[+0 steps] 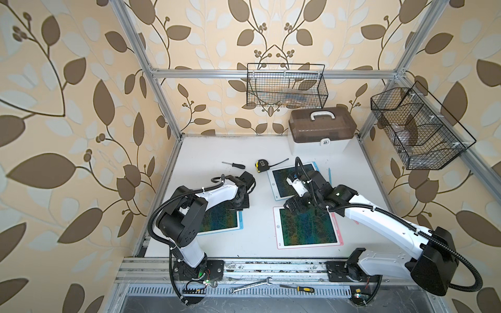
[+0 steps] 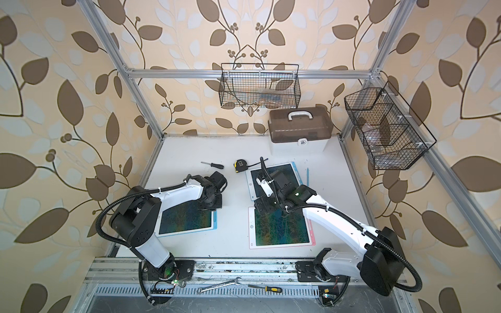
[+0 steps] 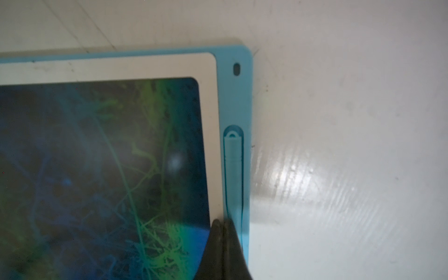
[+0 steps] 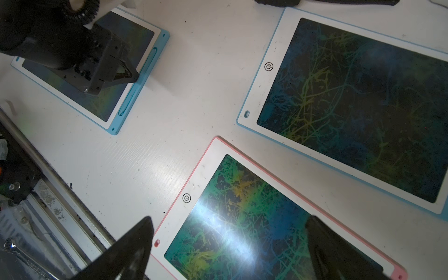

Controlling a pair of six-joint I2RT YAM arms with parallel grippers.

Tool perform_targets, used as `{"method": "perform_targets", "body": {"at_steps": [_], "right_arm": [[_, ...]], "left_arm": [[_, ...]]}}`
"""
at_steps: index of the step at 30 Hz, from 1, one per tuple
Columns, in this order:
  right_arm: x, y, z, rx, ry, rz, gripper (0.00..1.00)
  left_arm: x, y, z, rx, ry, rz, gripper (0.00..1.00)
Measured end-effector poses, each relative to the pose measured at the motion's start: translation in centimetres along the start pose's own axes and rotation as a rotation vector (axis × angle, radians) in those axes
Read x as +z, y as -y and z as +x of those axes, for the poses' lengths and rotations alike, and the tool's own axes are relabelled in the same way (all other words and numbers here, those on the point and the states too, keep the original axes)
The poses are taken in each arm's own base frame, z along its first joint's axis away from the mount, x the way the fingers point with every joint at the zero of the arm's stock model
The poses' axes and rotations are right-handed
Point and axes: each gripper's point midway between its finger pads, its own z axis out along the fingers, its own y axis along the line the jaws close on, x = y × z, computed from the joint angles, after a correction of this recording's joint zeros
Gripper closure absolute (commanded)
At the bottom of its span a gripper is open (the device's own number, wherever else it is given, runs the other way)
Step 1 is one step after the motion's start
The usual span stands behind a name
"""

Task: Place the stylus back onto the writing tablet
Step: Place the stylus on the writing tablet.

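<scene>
Left gripper [image 3: 223,221] pinched closed, tips at stylus [image 3: 233,174] lying in blue tablet [image 3: 232,97] slot — right gripper [image 4: 230,218] spread wide over pink tablet [image 4: 201,169].

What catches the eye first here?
Three scribbled green-blue screens on the white table: the blue tablet under the left arm, the pink tablet below the open right gripper, the far tablet behind. The shut left gripper points at a stylus lying in the blue tablet's slot; a loose stylus lies beside the far tablet.
</scene>
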Motion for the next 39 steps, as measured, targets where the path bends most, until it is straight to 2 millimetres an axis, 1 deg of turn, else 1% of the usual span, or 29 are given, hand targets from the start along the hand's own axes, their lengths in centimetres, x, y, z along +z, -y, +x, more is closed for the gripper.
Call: {"method": "perform_targets", "body": {"at_steps": [7, 13, 17, 24, 27, 34, 39], "right_arm": [[0.0, 0.0, 0.01, 0.0, 0.0, 0.0, 0.02], [0.0, 0.0, 0.0, 0.0, 0.0, 0.0, 0.02], [0.0, 0.0, 0.0, 0.0, 0.0, 0.0, 0.02], [0.0, 0.0, 0.0, 0.0, 0.0, 0.0, 0.02], [0.0, 0.0, 0.01, 0.0, 0.0, 0.0, 0.02], [0.0, 0.0, 0.0, 0.0, 0.0, 0.0, 0.02], [0.0, 0.01, 0.0, 0.0, 0.0, 0.0, 0.02]], "left_arm": [[-0.25, -0.23, -0.15, -0.004, 0.004, -0.016, 0.95], [-0.4, -0.03, -0.35, -0.009, 0.008, -0.009, 0.93], [-0.4, 0.03, -0.35, -0.015, 0.008, -0.006, 0.89], [-0.34, 0.28, -0.51, -0.022, 0.015, 0.006, 0.89], [-0.2, 0.36, -0.41, -0.025, 0.012, 0.012, 0.9], [-0.07, 0.5, -0.4, -0.028, 0.009, 0.018, 1.0], [-0.04, 0.47, -0.39, -0.028, 0.01, 0.016, 1.0]]}}
